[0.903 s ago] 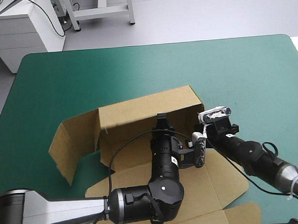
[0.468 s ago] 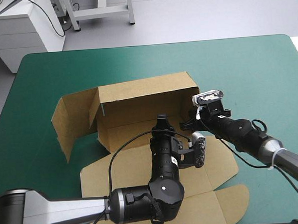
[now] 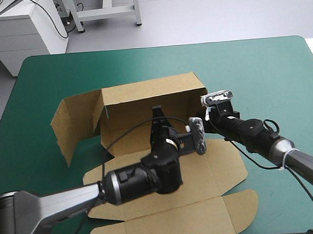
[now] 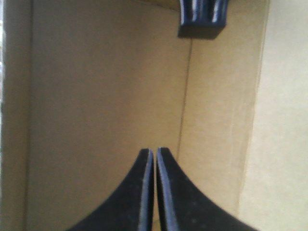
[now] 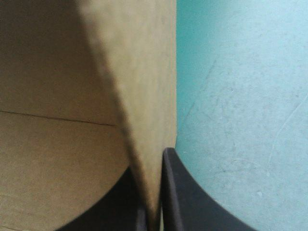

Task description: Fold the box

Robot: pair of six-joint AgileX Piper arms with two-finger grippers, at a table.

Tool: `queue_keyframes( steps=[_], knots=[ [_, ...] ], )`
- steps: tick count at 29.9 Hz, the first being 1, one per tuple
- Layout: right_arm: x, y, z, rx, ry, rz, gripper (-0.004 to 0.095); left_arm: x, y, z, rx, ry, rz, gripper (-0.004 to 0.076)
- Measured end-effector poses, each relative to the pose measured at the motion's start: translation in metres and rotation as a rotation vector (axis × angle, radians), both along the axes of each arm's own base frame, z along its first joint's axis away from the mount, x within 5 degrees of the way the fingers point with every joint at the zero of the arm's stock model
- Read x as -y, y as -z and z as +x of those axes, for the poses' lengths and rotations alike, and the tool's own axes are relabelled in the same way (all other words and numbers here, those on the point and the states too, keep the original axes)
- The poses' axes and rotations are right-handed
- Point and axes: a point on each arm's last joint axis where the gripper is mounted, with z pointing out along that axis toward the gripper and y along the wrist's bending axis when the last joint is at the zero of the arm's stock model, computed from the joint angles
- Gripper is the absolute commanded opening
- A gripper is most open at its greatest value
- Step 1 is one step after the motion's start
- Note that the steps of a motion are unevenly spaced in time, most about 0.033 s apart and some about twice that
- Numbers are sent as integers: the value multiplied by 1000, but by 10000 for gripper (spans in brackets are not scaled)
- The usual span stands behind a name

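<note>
Box: brown cardboard box [image 3: 145,102], walls raised, lid [image 3: 201,172] flat, mid-table on the teal-green cover [image 3: 259,75].
Inside it: the left gripper [image 4: 154,152], black fingers [image 4: 178,192] together.
Right wall [image 5: 144,72]: clamped by the right gripper [image 5: 153,166]; only its wrist view shows us this.

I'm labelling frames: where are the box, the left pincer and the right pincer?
box [image 3: 145,102]: high view, raised back wall.
left pincer [image 4: 155,153]: left wrist view, shut fingertips.
right pincer [image 5: 151,166]: right wrist view, fingertips clamping a box wall.

A robotics lab: teal-green work table [image 3: 248,65], white cabinet [image 3: 21,35], metal stand [image 3: 109,12] beyond.
</note>
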Motion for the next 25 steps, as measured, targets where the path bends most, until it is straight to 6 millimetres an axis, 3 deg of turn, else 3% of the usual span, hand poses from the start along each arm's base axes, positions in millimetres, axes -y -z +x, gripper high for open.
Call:
queue_keyframes(
  steps=[6, 14, 19, 25],
  knots=[
    [19, 1, 7, -78, -4, 52, -16, -28, -43, 35, -177, -84, -220, -8],
    [26, -17, 22, -156, -9, -3, -16, -62, -87, 48, -344, -26, -556, -8],
    [29, -32, 28, -188, -2, -72, -16, -103, -106, 64, -401, -60, -720, -8],
    [31, -40, 31, -204, 1, -124, -16, -172, -126, 88, -432, -132, -950, -8]
  ],
)
